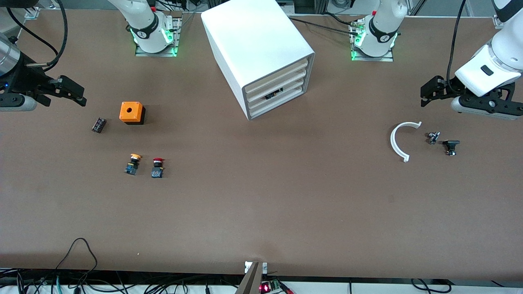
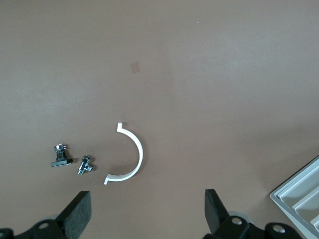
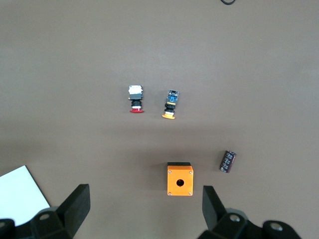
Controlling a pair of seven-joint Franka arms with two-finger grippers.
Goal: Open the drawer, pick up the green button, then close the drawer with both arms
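Note:
The white cabinet (image 1: 255, 45) stands at the middle of the table near the bases, its four drawers pushed in. The third drawer from the top (image 1: 291, 90) shows a small dark shape at its front edge. The green-capped button is hidden. My left gripper (image 1: 425, 93) is open and empty above the table at the left arm's end, near a white arc; in the left wrist view (image 2: 148, 214) its fingers stand wide apart. My right gripper (image 1: 77, 93) is open and empty above the right arm's end; in the right wrist view (image 3: 144, 211) it hangs by the orange box.
An orange box (image 1: 131, 112) (image 3: 180, 180), a dark small part (image 1: 99, 124), a yellow-capped button (image 1: 132, 163) and a red-capped button (image 1: 157, 167) lie toward the right arm's end. A white arc (image 1: 398, 143) (image 2: 130, 157), a metal part (image 1: 433, 137) and a black part (image 1: 450, 146) lie toward the left arm's end.

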